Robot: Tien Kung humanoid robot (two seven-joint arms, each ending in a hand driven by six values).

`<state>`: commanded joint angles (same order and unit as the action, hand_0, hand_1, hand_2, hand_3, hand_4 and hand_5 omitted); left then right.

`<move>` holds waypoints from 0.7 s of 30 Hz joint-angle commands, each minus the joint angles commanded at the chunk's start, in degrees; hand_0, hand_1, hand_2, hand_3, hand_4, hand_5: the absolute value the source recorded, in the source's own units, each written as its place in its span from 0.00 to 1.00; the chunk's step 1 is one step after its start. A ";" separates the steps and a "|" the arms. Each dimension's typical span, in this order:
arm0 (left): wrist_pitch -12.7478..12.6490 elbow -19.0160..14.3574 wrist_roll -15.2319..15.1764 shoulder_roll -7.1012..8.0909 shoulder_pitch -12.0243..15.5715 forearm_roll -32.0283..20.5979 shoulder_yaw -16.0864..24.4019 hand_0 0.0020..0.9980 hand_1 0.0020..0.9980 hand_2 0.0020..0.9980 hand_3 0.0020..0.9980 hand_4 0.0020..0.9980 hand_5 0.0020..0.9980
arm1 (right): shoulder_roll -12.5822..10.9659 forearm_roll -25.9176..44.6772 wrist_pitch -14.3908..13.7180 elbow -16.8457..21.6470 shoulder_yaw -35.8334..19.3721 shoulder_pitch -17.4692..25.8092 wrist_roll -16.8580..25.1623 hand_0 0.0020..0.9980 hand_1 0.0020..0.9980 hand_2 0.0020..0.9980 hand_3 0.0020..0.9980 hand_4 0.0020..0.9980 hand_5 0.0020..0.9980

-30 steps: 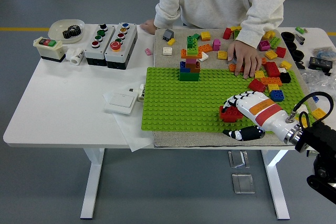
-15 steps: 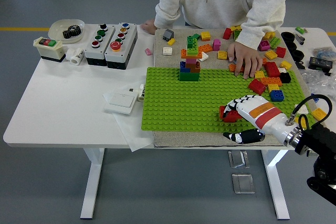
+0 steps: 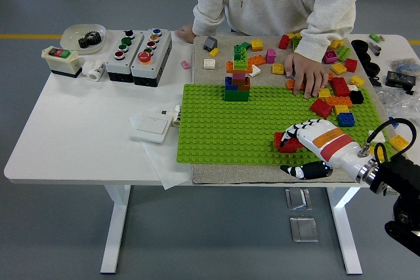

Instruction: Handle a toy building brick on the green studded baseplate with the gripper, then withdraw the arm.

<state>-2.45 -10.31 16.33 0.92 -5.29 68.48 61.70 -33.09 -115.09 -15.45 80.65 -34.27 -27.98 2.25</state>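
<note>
Fingers (image 3: 296, 129) of the right hand (image 3: 314, 142) curl over a red brick (image 3: 286, 143) near the front right of the baseplate (image 3: 223, 129); the brick sits under and just left of the fingertips, with the thumb (image 3: 306, 170) spread apart below it, off the plate's front edge. Whether the fingers truly clamp the brick or only rest on it, I cannot tell. Left of the fingers the green studs lie bare. Just behind them, to the right, are a blue brick (image 3: 346, 119) and another red one (image 3: 321, 107) on the plate. Farther back a person's hand (image 3: 307, 73) presses flat among loose bricks at the plate's far edge. Back and left of the fingers stands a small tower (image 3: 237, 80) of stacked bricks. Well to the left, off the mat, lie a white switch (image 3: 152, 124), two button boxes (image 3: 139, 57) and a bowl (image 3: 83, 36).
</note>
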 joint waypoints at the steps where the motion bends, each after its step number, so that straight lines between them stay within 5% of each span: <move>1: -0.01 0.00 0.00 0.00 -0.01 0.03 0.04 0.78 0.72 0.68 0.56 0.59 0.61 | -0.04 -0.02 0.01 0.06 0.00 0.02 0.00 0.68 0.66 0.71 0.59 0.81 0.42; 21: -0.07 0.00 -0.02 -0.07 0.00 0.27 0.17 0.78 0.72 0.68 0.56 0.59 0.61 | 0.31 0.10 0.14 -1.72 0.43 -0.04 0.05 0.69 0.66 0.71 0.59 0.81 0.42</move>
<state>-2.52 -10.31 16.31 0.85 -5.29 68.75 61.87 -32.78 -114.99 -15.31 78.93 -33.84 -28.02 2.31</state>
